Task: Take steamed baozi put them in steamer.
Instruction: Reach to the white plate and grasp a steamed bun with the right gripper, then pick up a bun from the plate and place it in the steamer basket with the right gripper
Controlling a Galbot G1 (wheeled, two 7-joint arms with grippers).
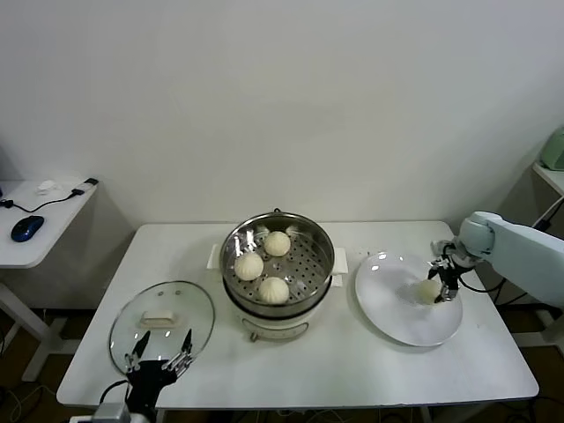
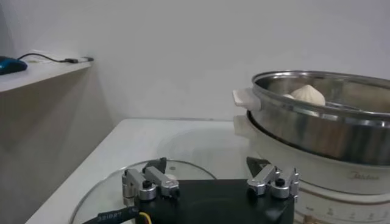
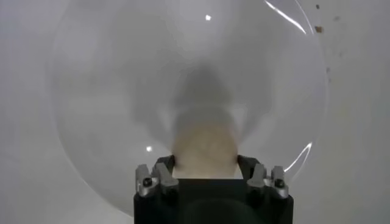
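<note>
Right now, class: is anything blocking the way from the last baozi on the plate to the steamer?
Nothing visible. The right gripper is at the baozi on the plate; the steamer is open, its lid lying left of it.

1. The round stainless-steel steamer on a cream base [image 1: 277, 269] stands mid-worktop, on the white rectangular worktop [image 1: 335, 366].
2. Three pale round steamed baozi lie in it: one at the back [image 1: 278, 243], one left [image 1: 249, 265], one in front [image 1: 273, 289].
3. The round glass lid [image 1: 162, 324] lies left of the steamer, nearer the front edge.
4. The flat white round plate [image 1: 401, 313] lies right of the steamer.
5. A fourth baozi [image 1: 428, 291] sits on the plate, between the right end effector's [image 1: 443, 280] fingers.
6. The left end effector [image 1: 159, 361] hangs over the lid's near edge.
</note>
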